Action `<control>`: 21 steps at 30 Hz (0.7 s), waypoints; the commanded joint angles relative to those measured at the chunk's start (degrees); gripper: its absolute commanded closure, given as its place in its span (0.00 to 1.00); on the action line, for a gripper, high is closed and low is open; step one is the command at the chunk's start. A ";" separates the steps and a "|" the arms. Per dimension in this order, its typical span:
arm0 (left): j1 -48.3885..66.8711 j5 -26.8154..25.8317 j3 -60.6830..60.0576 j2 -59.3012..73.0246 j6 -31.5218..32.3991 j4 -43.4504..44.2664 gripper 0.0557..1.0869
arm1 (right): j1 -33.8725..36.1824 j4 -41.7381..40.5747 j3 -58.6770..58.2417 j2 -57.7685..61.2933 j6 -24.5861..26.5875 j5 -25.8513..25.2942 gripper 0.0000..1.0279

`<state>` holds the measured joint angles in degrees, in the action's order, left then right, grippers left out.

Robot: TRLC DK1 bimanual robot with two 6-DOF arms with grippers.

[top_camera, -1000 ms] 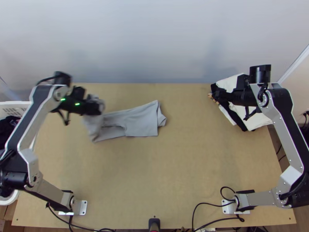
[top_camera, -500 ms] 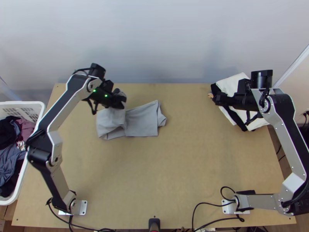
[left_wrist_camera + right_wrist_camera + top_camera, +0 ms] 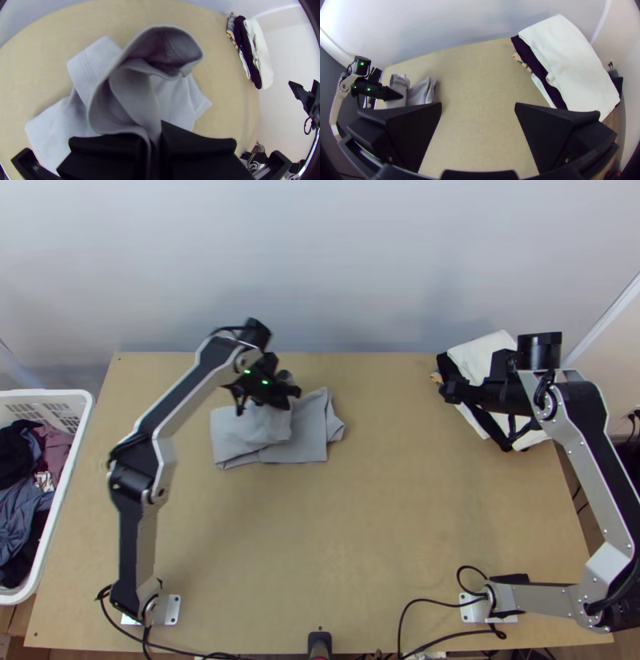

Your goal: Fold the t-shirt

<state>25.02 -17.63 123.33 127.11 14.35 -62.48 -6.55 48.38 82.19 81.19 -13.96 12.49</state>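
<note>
T-shirt (image 3: 308, 434) bunched between 2 fingers (image 3: 196, 146) of left gripper (image 3: 293, 394), rest beneath.

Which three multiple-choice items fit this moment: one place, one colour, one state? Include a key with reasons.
1. Where is the folded pile?
A. Far right on the table
B. Near left on the table
C. Between the arms' bases

2. What colour is the shirt?
A. Red
B. Grey
C. Green

3. How is the right gripper?
A. Shut on the shirt
B. Shut, empty
C. Open

1 A: the top view shows it there.
2 B: its fabric looks grey throughout.
3 C: its fingers stand wide apart.
</note>
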 commanded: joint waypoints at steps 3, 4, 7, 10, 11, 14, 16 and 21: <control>4.52 0.31 7.63 3.23 4.20 4.47 0.04 | -3.21 -4.61 -7.05 1.34 -1.16 -0.01 0.04; 5.22 0.31 7.63 2.18 5.34 7.37 0.04 | -4.09 -5.84 -8.54 1.78 -1.16 -0.36 0.04; 6.27 0.31 7.63 -0.28 6.83 13.08 0.04 | -5.93 -8.65 -10.83 3.80 -0.99 -1.24 0.04; 6.10 0.31 7.54 -2.74 6.74 13.26 0.04 | -7.69 -9.53 -9.60 6.18 -0.90 -1.33 0.04; 5.66 0.31 7.54 -3.62 6.83 13.00 0.04 | -8.48 -9.53 -8.54 7.14 -0.90 -1.33 0.04; 3.20 0.31 7.45 -6.61 6.74 11.06 0.04 | -11.47 -9.44 -4.50 10.92 -0.81 -1.24 0.04; 0.65 0.31 7.37 -8.90 6.48 10.01 0.04 | -13.76 -9.44 -0.89 14.17 -0.81 -1.24 0.04; -6.82 0.40 7.37 -14.87 4.11 7.63 0.04 | -19.38 -8.57 10.27 22.79 -0.99 -0.98 0.04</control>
<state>21.96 -17.32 129.21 117.14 19.46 -53.47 -23.38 39.53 86.56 99.50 -13.93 11.40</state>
